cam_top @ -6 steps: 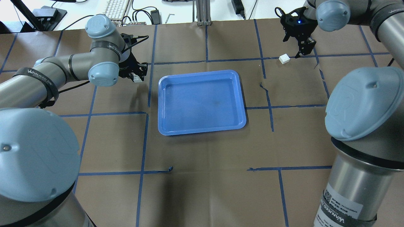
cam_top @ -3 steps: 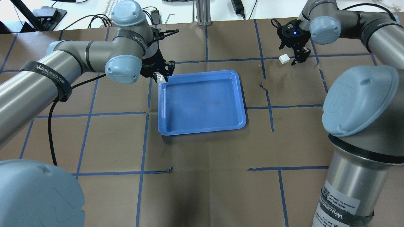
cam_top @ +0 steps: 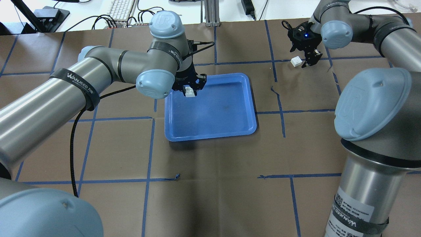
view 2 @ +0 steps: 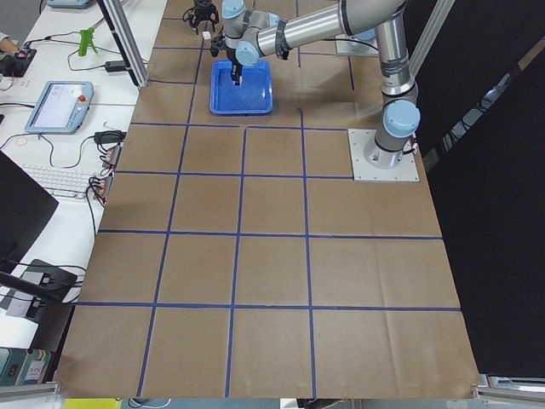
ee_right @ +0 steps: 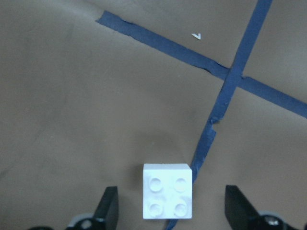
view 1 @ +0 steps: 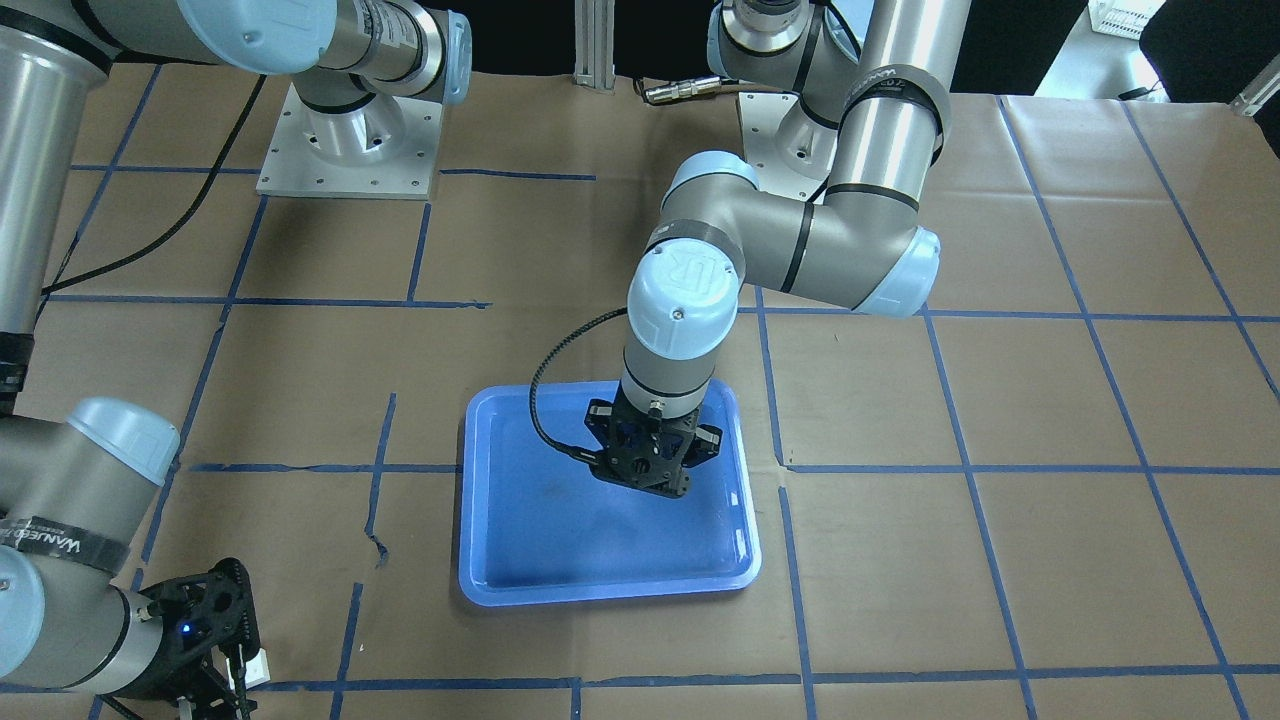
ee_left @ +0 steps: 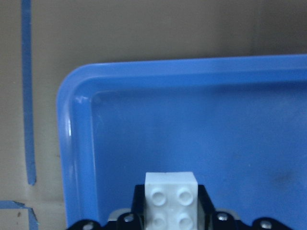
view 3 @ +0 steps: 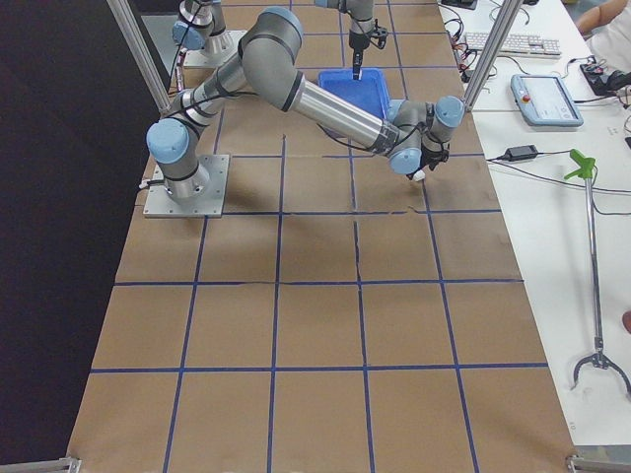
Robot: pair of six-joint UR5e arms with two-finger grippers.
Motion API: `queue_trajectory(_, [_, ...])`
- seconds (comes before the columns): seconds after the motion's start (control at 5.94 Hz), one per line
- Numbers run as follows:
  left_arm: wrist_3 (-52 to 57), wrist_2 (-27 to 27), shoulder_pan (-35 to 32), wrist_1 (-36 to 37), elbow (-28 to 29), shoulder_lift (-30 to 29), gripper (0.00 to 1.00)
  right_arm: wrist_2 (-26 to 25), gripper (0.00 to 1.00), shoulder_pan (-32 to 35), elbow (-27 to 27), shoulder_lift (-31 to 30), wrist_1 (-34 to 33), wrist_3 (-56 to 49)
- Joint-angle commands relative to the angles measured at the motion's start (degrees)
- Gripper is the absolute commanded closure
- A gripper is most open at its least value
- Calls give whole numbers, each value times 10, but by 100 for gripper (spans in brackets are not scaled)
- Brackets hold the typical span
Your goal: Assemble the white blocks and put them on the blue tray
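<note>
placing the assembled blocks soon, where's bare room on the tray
The blue tray floor is bare toward its robot-side rim and its right rim. Crowded only at the far left corner, where the left tool holds a white block.

Silver-grey arms (cam_top: 39,105) have pale-blue joint caps (cam_top: 155,85), black WANJEED bands (cam_top: 79,87), black left gripper (cam_top: 189,92) and right gripper (cam_top: 306,62).

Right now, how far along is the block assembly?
Done: the left gripper has one white block clamped, over the blue tray. In hand: the right gripper stands open astride the second white block on the paper, not yet gripping. Left: grasp it, join both, set them on the tray.
</note>
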Motion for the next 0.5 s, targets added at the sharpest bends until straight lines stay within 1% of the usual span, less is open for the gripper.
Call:
queue_trajectory(0.0, [260, 16, -10, 4, -20, -1, 89, 2, 40, 0, 2, 1, 0, -1])
queue_trajectory(0.17, [387, 11, -10, 24, -20, -8, 89, 2, 45, 0, 2, 1, 0, -1])
queue_trajectory(0.34, [523, 7, -10, 39, -21, -16, 88, 2, 57, 0, 1, 0, 0, -2])
